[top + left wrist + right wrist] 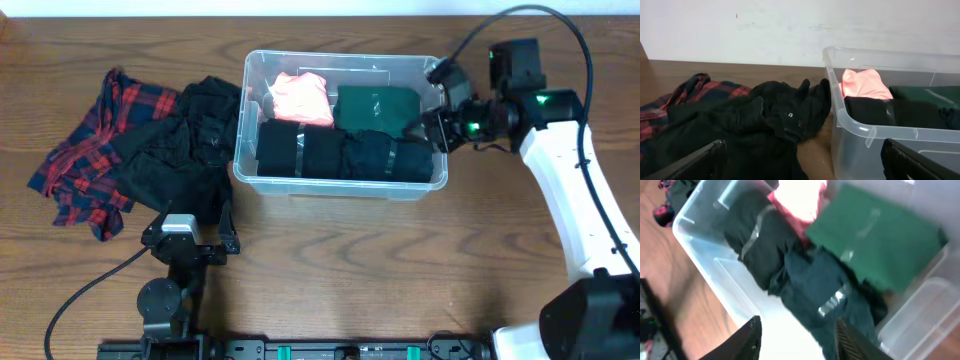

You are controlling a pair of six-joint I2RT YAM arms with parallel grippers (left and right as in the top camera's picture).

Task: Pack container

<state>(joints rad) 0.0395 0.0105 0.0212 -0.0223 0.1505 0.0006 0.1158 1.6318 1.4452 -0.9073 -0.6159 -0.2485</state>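
- The container sits at the far middle of the table, its long side running left to right. Inside, a pink garment and a green garment lie along the back, with folded black pieces in a row along the front.
- The right gripper hangs over the container's right end. Its wrist view is blurred, but the fingers stand apart with nothing between them.
- The left gripper is raised at the near left, spread wide and empty.
- A pile of black clothes and a plaid shirt lie on the table outside the container, the pile touching its left wall.
- The next move likely turns on this: the loose clothes lie straight ahead of the left gripper, the nearer one by far. The container is just to the right of them.
- The left wrist view shows the pile heaped against the rim, which the overhead flattens.
- The right wrist view shows the packed layer from close above. Only the overhead shows both arms.
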